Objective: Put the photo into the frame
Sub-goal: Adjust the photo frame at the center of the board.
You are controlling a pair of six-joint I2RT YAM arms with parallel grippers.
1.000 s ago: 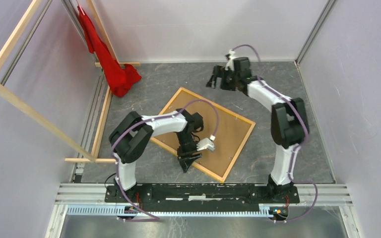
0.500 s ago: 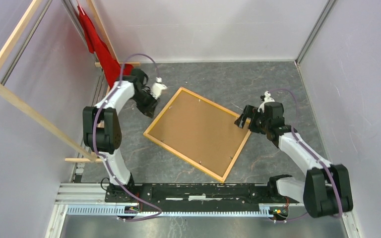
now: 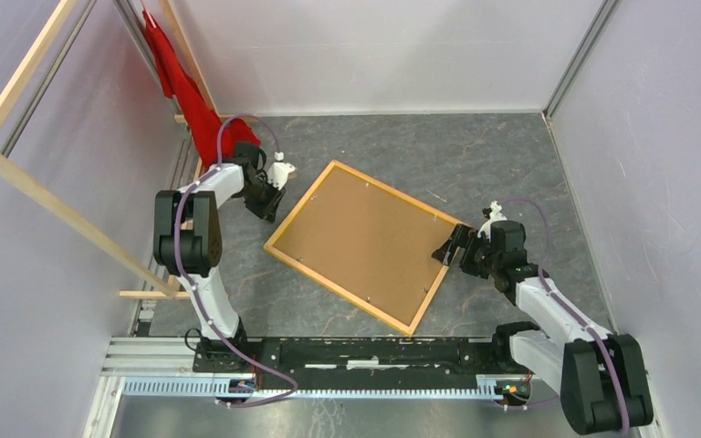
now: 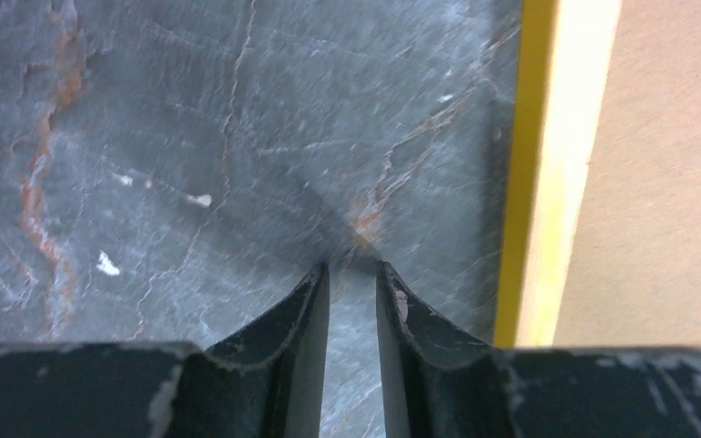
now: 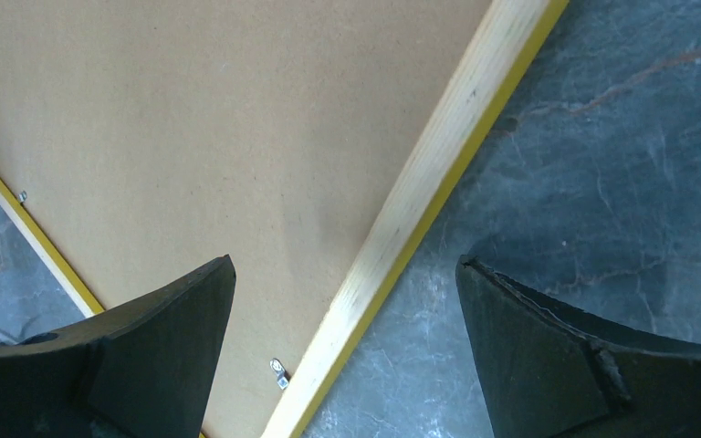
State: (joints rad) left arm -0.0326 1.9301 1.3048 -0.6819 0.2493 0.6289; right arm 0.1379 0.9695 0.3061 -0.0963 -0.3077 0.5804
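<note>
Evidently both arms relocated to frame [image 3: 338, 287] edges: left gripper [image 4: 351, 269] narrowed, empty; right gripper [image 5: 342, 260] spread astride rim; lift pending.

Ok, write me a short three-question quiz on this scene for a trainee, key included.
1. True or false: the frame lies with its yellow front facing up.
2. The right gripper is: A) wide open over the frame's edge; B) shut on the frame's edge; C) shut, holding nothing.
3. Fill in: the left gripper hangs over the grey ____, beside the frame.

Key: 1 false, the wood back and brown backing board face up; 2 A; 3 table.
</note>
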